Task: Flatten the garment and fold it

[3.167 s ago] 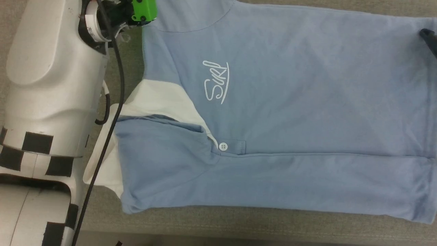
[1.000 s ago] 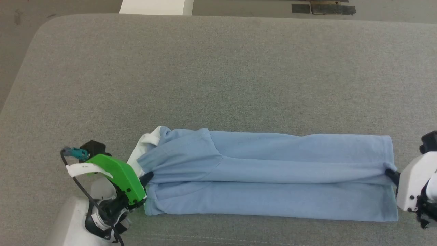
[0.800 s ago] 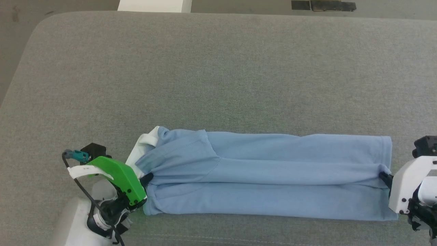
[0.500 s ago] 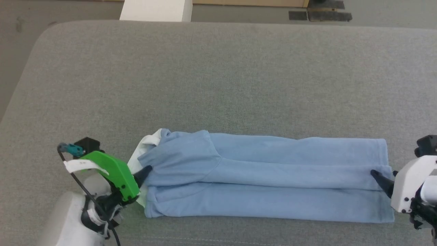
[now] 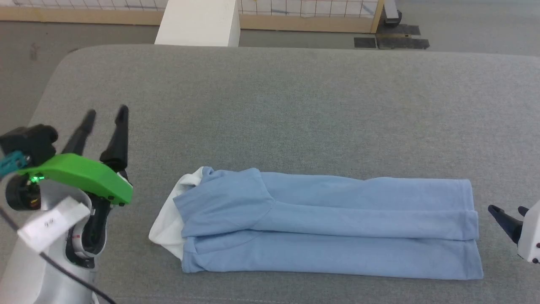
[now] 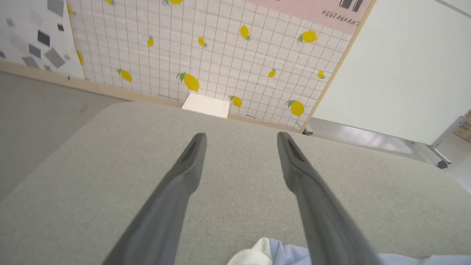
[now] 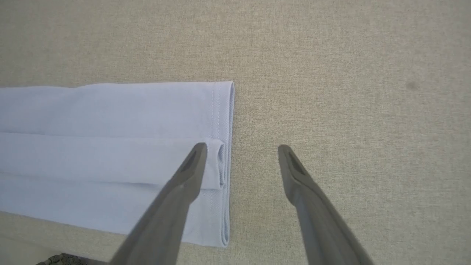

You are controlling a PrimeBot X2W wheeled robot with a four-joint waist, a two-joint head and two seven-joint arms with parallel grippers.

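The garment, a light blue polo shirt with a white collar poking out at its left end, lies folded into a long narrow band on the grey padded table. My left gripper is raised well to the left of the shirt, open and empty, fingers pointing up the view; in its wrist view, the left gripper looks over the table with a bit of the garment below. My right gripper is open and empty just off the hem end. In the right wrist view the right gripper hovers over the garment's hem edge.
A white block stands beyond the table's far edge, with dark floor plates to its right. A tiled wall with lemon prints rises behind. The table's rounded left corner is near my left arm.
The left gripper has let go of the shirt and opened; the right one was already open. The left one lifted away up and to the left; the right one drew back off the hem. The camera tilted up.
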